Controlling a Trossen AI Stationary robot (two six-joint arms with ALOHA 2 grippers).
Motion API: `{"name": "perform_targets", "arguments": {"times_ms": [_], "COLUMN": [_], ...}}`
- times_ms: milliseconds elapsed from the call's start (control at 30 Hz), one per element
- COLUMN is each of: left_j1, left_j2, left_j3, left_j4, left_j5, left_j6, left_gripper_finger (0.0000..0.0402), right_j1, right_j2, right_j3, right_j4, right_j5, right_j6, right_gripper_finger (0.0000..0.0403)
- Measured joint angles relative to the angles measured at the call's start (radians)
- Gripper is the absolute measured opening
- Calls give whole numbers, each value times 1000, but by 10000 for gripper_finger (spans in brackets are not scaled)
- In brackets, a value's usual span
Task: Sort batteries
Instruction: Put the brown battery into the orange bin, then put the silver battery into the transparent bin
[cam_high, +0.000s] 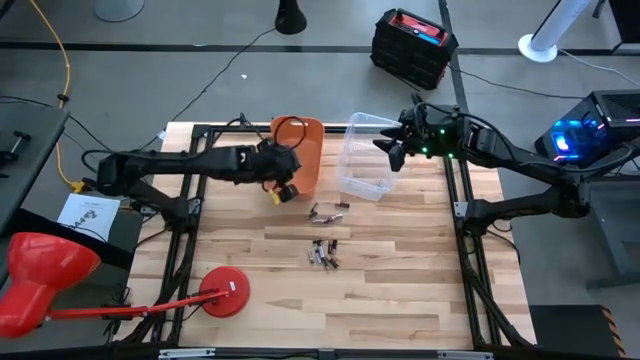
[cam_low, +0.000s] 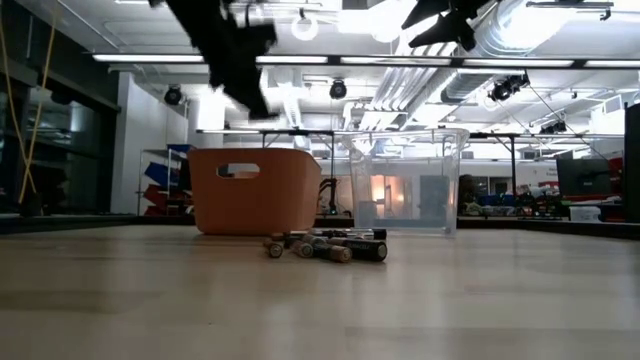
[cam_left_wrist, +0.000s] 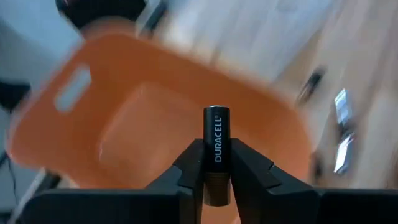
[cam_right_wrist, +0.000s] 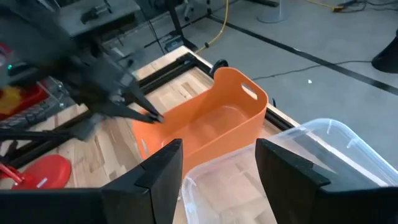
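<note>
A black and coppery Duracell battery (cam_left_wrist: 216, 127) sits in my left gripper (cam_left_wrist: 216, 155), which is shut on it. That gripper (cam_high: 285, 192) hangs at the near left corner of the orange bin (cam_high: 305, 155), above the table. Several loose batteries (cam_high: 325, 212) lie on their sides on the wood near the bins. Another small heap (cam_high: 323, 255) lies closer to the near edge. My right gripper (cam_right_wrist: 217, 168) stands open and holds nothing, high over the clear plastic bin (cam_high: 365, 160). My left gripper pinches the battery between its two fingertips (cam_left_wrist: 193, 165), on the coppery half (cam_left_wrist: 216, 182). The battery lies along the fingers and its black end sticks out past them. It is lifted clear of the table, slanting down toward the orange bin's open top (cam_left_wrist: 155, 124).
The orange bin and the clear bin stand side by side at the table's far middle. A red disc base (cam_high: 225, 293) with a red rod lies at the near left. Black frame rails (cam_high: 465, 250) run along the table's left and right sides.
</note>
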Motion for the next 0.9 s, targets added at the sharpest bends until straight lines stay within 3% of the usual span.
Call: {"name": "perform_targets", "arguments": {"times_ms": [267,433,533,633,900], "left_j1": [77,86,86,83,41], "left_j2": [55,22,-27,-94,-249], "left_j3": [-33,10,52,66,6], "left_j4": [18,20,16,19,25], "left_j5": [70,144,253,350,365], "left_j6": [-9,-20,-48,-68,-115], "left_gripper_finger": [127,160,170,171,172], "right_j1": [30,117,207,297,437], "right_j2": [5,66,142,238,532], "right_j3": [0,0,0,0,0], "right_j4": [53,153,179,132,25], "right_j5": [-16,-130,-193,-187,-129], "right_j6": [22,23,14,-31,-217], "right_gripper_finger": [197,197,197,197,197]}}
